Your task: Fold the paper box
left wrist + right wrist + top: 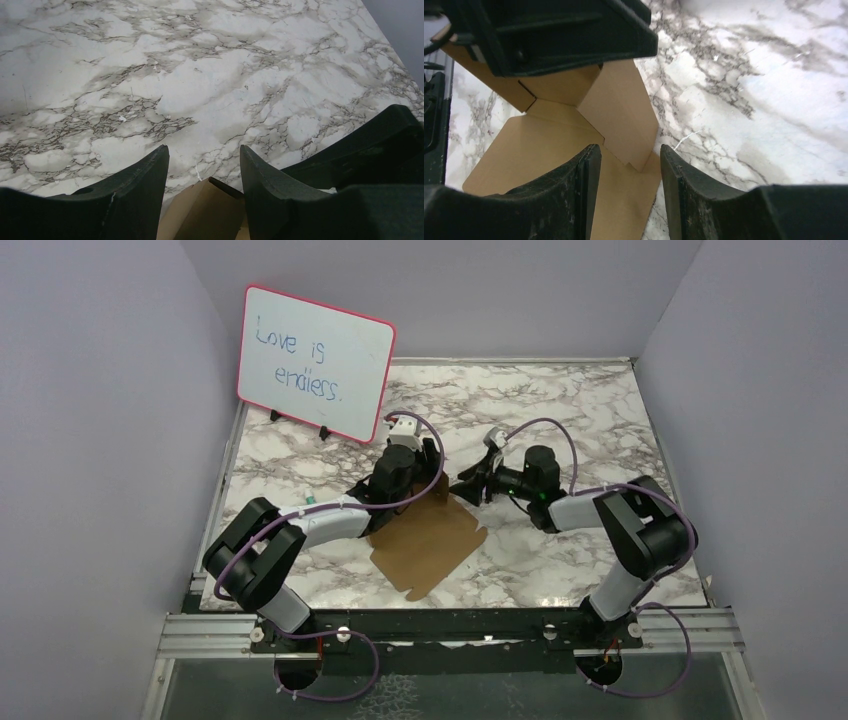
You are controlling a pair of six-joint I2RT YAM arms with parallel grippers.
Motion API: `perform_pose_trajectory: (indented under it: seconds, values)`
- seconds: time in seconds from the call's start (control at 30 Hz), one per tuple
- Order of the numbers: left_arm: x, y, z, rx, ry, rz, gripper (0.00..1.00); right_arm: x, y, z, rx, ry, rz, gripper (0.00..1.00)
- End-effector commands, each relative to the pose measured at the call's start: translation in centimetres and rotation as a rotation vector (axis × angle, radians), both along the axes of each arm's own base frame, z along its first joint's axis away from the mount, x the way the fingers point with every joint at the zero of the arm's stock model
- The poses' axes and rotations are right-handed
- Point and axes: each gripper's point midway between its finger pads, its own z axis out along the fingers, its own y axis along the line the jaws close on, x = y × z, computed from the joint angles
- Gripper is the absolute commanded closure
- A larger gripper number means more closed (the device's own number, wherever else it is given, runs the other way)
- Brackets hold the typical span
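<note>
Handwritten blue marker text stood on the pink-framed rectangular whiteboard (pixel 315 362), which was propped at about eleven o'clock on the white-and-grey marble-patterned table (pixel 600 410). Its upper line read "Love is". The lower line appeared to read "endless.", though its middle letters were loosely formed.

My left claw (pixel 204 150) and right claw (pixel 630 150) are matt black, and the box (pixel 619 100) under the right claw is plain brown with no print. The table (pixel 200 75) ahead of my left claw is white, marbled with grey-brown veins. Beyond that claw and off to its left, the whiteboard (pixel 315 360) has a pink frame, a white face and blue handwriting; my cables (pixel 377 665) are purple, the walls (pixel 100 440) pale lilac-grey.
</note>
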Motion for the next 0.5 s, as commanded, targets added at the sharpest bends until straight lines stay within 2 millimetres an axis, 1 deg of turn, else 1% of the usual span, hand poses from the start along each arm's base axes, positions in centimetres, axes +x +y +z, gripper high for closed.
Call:
perform_pose_trajectory:
  seconds: [0.0,0.1,0.23,0.27,0.33,0.47]
  values:
    - [-1.1,0.4,-2.1,0.039,0.064,-0.033,0.45,1.1,-1.2,1.7,-0.024,-0.089,-0.1,0.47]
    - [-1.1,0.5,-2.2,0.041,0.067,-0.036,0.45,1.9,-2.1,1.8,-0.025,-0.081,-0.174,0.47]
    - [-1.2,0.5,-2.4,0.042,0.071,-0.042,0.44,2.8,-2.5,1.3,-0.05,-0.08,-0.217,0.48]
    - [-1.2,0.5,-2.4,0.043,0.072,-0.042,0.44,3.0,-2.4,0.7,-0.067,-0.067,-0.212,0.48]
    - [-1.2,0.5,-2.4,0.04,0.074,-0.043,0.44,2.9,-2.0,0.2,-0.073,-0.041,-0.185,0.48]
    - [-1.3,0.5,-2.4,0.03,0.078,-0.045,0.44,2.2,-0.8,0.2,-0.037,-0.026,-0.122,0.48]
